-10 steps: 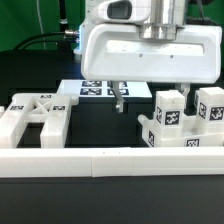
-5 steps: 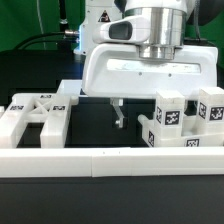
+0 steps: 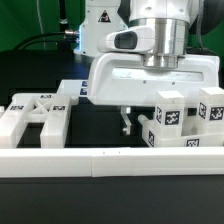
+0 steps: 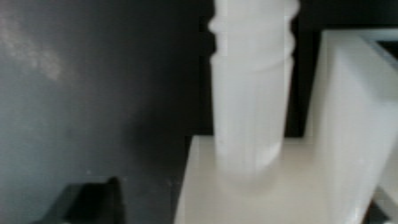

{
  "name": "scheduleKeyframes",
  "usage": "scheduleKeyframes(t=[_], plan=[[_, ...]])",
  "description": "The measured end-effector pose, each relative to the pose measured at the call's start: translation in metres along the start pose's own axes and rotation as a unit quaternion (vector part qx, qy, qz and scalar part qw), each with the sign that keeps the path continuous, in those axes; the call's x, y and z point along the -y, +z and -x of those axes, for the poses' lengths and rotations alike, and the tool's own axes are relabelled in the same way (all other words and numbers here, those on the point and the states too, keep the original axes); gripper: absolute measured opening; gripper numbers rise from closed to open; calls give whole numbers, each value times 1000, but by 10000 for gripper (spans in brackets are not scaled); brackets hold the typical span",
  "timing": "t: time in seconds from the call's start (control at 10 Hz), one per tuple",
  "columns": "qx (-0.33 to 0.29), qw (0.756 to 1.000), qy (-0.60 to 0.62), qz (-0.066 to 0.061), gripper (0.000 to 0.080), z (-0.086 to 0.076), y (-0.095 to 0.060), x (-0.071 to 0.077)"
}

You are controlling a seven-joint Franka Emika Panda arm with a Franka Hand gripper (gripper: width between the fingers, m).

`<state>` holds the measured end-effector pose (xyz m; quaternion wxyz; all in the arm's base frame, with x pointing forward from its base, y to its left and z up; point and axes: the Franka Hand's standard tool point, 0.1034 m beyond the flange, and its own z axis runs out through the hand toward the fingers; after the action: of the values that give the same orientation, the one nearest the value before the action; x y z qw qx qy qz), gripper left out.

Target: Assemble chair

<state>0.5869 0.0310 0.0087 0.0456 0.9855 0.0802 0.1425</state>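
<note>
The chair is in loose white tagged parts. At the exterior view's right stands a cluster of chunky blocks and legs (image 3: 172, 118). A frame-like part (image 3: 35, 112) lies at the left. My gripper (image 3: 127, 122) hangs low over the right cluster, and its wide white hand hides much of the scene. In the wrist view a rounded white leg (image 4: 249, 70) with a ridged end rises from a white block (image 4: 267, 180), beside a flat panel (image 4: 361, 120). One dark finger (image 4: 89, 202) shows, with a gap between it and the block. The other finger is hidden. The jaws stand open.
A long white border rail (image 3: 100, 160) runs across the front of the table. The marker board (image 3: 72, 90) lies at the back, mostly covered by the hand. Black tabletop (image 3: 95, 125) shows between the left part and the right cluster.
The hand has come lower, up to the right cluster of parts. The finger now hangs closer to the blocks.
</note>
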Motion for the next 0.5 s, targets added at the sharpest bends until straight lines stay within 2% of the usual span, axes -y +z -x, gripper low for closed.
scheduleKeyframes(t=[0.1,0.2,0.3,0.4,0.5], plan=[[1,1000,0,0,378,0,0,0],[1,1000,0,0,378,1,1,0],[1,1000,0,0,193,1,1,0],[1,1000,0,0,193,1,1,0],[-1,1000,0,0,48,-1,-1,0]])
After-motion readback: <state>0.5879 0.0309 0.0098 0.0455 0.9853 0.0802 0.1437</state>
